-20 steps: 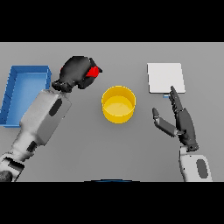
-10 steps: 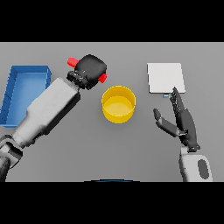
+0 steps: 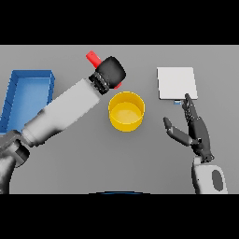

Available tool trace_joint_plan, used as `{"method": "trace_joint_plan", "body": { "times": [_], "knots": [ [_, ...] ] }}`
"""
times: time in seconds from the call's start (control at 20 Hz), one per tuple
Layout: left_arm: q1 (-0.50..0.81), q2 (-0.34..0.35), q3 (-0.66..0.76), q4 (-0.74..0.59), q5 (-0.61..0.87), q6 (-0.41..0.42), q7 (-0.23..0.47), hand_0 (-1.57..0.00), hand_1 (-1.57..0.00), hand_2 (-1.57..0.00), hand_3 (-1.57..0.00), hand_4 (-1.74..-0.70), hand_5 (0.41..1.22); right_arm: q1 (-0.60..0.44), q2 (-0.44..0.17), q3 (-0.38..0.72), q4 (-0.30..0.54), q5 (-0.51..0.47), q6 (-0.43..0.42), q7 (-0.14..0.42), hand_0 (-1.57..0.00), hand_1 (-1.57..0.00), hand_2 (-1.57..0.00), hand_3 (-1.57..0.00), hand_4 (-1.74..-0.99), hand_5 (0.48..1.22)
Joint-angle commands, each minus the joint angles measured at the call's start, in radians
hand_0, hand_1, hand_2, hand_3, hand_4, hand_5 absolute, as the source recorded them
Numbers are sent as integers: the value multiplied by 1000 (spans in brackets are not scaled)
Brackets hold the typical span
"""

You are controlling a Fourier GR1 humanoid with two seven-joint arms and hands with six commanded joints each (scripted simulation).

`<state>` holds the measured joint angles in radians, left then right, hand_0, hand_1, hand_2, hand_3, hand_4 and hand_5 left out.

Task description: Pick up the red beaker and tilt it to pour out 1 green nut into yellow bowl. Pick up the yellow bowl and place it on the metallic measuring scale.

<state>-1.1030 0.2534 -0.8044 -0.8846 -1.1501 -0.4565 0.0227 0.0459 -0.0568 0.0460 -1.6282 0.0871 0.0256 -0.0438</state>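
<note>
Red beaker (image 3: 94, 59) sits up in the grip of the left robot hand (image 3: 111, 72), lifted off the desk (image 3: 93, 158) and tipped well over, so one red end pokes out up and to the left of the dark fist while a sliver of red shows at the fist's lower right edge, just above the rim of the yellow bowl (image 3: 126, 111). The fingers are curled tight round the beaker and hide most of it. I cannot make out any green nut from here, neither in the beaker nor in the bowl, whose inside looks plain yellow.

Taking the yellow bowl as the marker: it stands upright on the grey desk, near the middle. The left arm slants in from the bowl's lower left, and its fist hangs just off the bowl's upper left rim. Farther left of the bowl lies a blue tray (image 3: 14, 86) with raised walls. Up and to the right of the bowl lies the flat, pale square measuring scale (image 3: 176, 82), apart from it. Right of the bowl the right robot hand (image 3: 197, 133) is raised with fingers straight and spread, thumb out toward the bowl, gripping nothing; its fingertips point at the scale's near edge.
</note>
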Motion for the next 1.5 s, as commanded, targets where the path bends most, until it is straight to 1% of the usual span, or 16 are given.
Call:
{"method": "trace_joint_plan", "body": {
  "times": [0.0,0.2,0.4,0.45,0.75,0.8,0.85,1.0,1.1,1.15,1.2,1.25,1.3,1.35,1.4,1.45],
  "knots": [
    [-14,-9,-15,3,-12,-7,-6,-1571,-1571,-1571,-1475,-1731,1221,-1,5,8,-1,11,-6,10,1,1,1,1,-1298,599],
    [-32,-28,-90,18,-83,8,-5,-1571,-1571,-1571,-1531,-1737,1221,-16,5,9,-8,16,-12,28,1,1,1,1,-1290,604],
    [-82,-43,-177,41,-141,-27,-68,-1571,-1571,-1571,-1555,-1739,1221,-10,-11,-4,-1,12,-8,20,1,1,1,1,-1290,607],
    [-84,-46,-189,45,-151,-31,-69,-1571,-1571,-1571,-1558,-1740,1221,-15,-9,4,-7,23,-13,29,1,1,1,1,-1290,607],
    [-135,-64,-245,94,-204,-56,-87,-1571,-1571,-1571,-1568,-1741,1221,-10,7,17,11,56,-36,2,1,1,1,1,-1274,592],
    [-142,-54,-252,93,-208,-58,-103,-1571,-1571,-1571,-1568,-1741,1221,-8,-2,7,7,43,-29,-6,1,1,1,1,-1268,589],
    [-151,-54,-258,92,-216,-60,-102,-1571,-1571,-1571,-1569,-1741,1221,-6,8,17,3,53,-36,-2,1,1,1,1,-1264,588],
    [-185,-62,-266,110,-231,-52,-112,-1571,-1571,-1571,-1570,-1741,1221,-5,-2,9,0,50,-35,12,1,1,1,1,-1238,584],
    [-197,-56,-258,120,-233,-41,-107,-1571,-1571,-1571,-1570,-1740,1221,-5,0,12,1,45,-28,3,1,1,1,1,-1233,585],
    [-219,-52,-247,132,-233,-40,-105,-1571,-1571,-1571,-1570,-1738,1189,-6,-3,10,3,45,-27,-8,1,1,1,1,-1226,587],
    [-241,-42,-221,143,-221,-24,-107,-1571,-1571,-1571,-1571,-1738,1159,-5,-6,8,4,45,-27,1,1,1,1,1,-1222,590],
    [-268,-43,-210,150,-223,-9,-100,-1571,-1571,-1571,-1571,-1738,1171,-11,-5,5,0,36,-23,-8,1,1,1,1,-1219,595],
    [-296,-28,-182,164,-216,10,-99,-1571,-1390,-1379,-1571,-1686,1181,-1,-13,7,-7,40,-20,-22,1,1,1,1,-1219,601],
    [-306,-10,-167,165,-215,45,-102,-1571,-1269,-1251,-1571,-1644,1189,-4,-7,11,-5,38,-19,-22,1,1,1,1,-1222,609],
    [-352,2,-141,187,-215,54,-89,-1571,-1330,-1315,-1359,-1664,1196,-3,-2,14,-12,29,-11,-15,1,1,1,1,-1224,615],
    [-382,7,-117,196,-209,68,-79,-1571,-1378,-1366,-1212,-1679,1201,-14,-4,10,-2,23,-6,-11,1,1,1,1,-1231,620]
  ]
}}
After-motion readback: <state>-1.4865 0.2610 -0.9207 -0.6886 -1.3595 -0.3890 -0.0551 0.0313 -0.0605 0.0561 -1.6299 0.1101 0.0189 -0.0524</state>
